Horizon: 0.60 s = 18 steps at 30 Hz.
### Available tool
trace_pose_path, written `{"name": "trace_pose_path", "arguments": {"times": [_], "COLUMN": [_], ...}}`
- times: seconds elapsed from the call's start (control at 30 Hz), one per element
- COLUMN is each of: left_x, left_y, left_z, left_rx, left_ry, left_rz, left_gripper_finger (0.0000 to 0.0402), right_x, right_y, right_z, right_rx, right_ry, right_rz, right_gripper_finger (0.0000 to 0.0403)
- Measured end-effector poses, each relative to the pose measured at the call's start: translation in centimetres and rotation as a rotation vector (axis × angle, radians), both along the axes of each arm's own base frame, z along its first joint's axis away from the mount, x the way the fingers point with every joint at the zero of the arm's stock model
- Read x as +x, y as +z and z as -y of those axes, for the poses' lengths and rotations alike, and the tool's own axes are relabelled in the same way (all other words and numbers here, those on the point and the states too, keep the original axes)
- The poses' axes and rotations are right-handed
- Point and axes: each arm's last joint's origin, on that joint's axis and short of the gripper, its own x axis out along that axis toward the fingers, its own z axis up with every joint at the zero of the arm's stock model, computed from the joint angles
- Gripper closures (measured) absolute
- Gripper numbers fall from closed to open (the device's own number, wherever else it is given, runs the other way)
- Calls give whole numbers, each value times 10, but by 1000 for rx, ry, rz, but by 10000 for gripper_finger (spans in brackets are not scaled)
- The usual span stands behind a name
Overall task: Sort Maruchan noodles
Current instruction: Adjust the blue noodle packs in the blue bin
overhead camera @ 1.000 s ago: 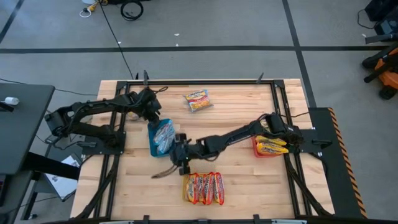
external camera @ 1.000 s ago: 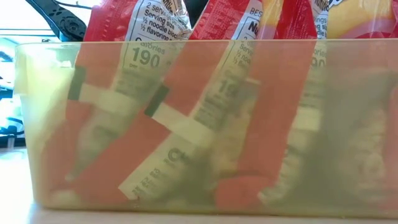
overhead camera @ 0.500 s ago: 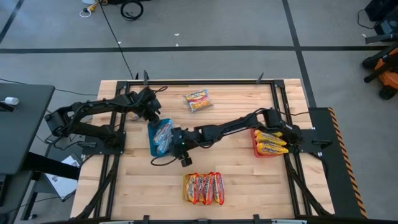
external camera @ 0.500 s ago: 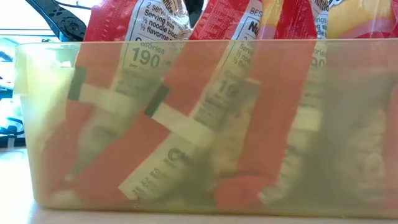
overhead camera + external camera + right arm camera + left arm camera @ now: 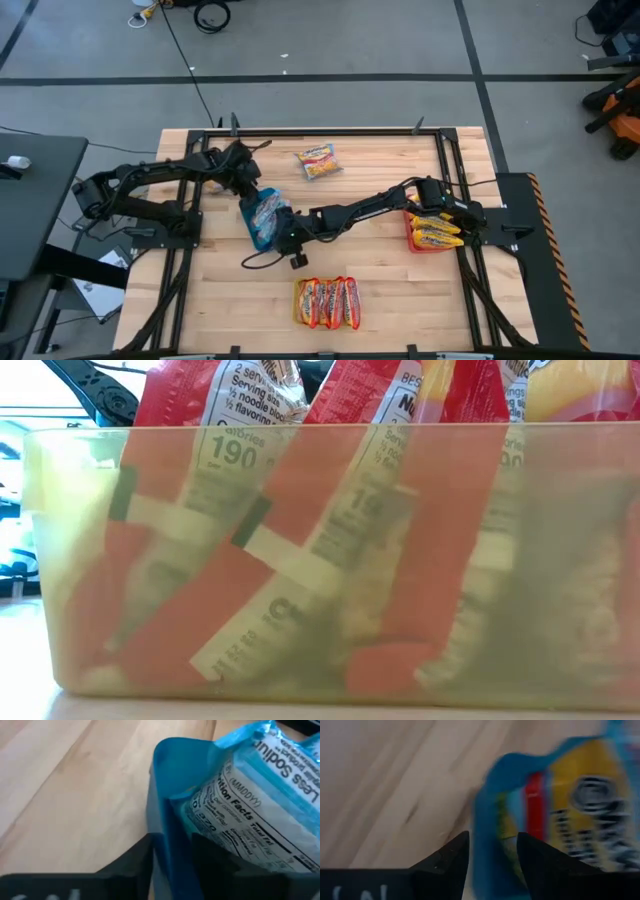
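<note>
A blue tray (image 5: 264,218) holds silvery-white and blue noodle packets (image 5: 266,210) left of the table's middle. My left gripper (image 5: 247,190) is part open at its far end and my right gripper (image 5: 284,230) is closing on its near right side. One yellow-orange packet (image 5: 318,161) lies flat and loose near the far edge. Several red-orange packets (image 5: 328,302) stand in a yellow tray (image 5: 298,303) near the near edge; the low view shows those packets (image 5: 250,390) behind the tray's wall (image 5: 80,560). Yellow packets (image 5: 436,233) lie in a red tray (image 5: 412,236) at the right. My left gripper has the blue tray's wall (image 5: 490,835) between its two fingers, one finger (image 5: 447,862) outside over the wood and the other (image 5: 545,862) on the packet side. The tray rests on the table. My right gripper straddles the blue tray's wall (image 5: 165,820), with one finger (image 5: 127,865) outside above the table and the other (image 5: 215,855) inside against a silvery-white and blue packet (image 5: 250,815). The tray sits on the table.
A black frame (image 5: 330,131) runs along the table's far edge and both sides. Bare wood lies between the blue tray and the red tray, and along the near left. The right arm (image 5: 360,210) stretches across the middle of the table.
My right gripper has moved from beside the yellow tray's far left corner toward the far edge, up to the blue tray's near right side. My left gripper has stayed at the blue tray's far end.
</note>
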Motion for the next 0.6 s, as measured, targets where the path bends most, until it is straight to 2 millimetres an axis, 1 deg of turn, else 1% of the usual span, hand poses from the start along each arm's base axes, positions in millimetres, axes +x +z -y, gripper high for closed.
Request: {"name": "trace_pose_path", "arguments": {"times": [0.2, 0.33, 0.5, 0.6], "left_x": [12, 19, 27, 29], "left_y": [3, 3, 1, -1], "left_z": [13, 26, 41, 43], "left_rx": [32, 64, 88, 107], "left_ry": [-172, -283, -398, -407], "left_rz": [69, 76, 74, 70], "left_gripper_finger": [231, 231, 230, 230], "right_x": [0, -1, -1, -2], "right_y": [0, 0, 0, 0], "right_z": [-1, -3, -2, -2], "right_rx": [11, 19, 33, 30], "right_ry": [10, 31, 37, 41], "right_rz": [-4, -7, -17, -29], "right_gripper_finger": [335, 369, 386, 383]}}
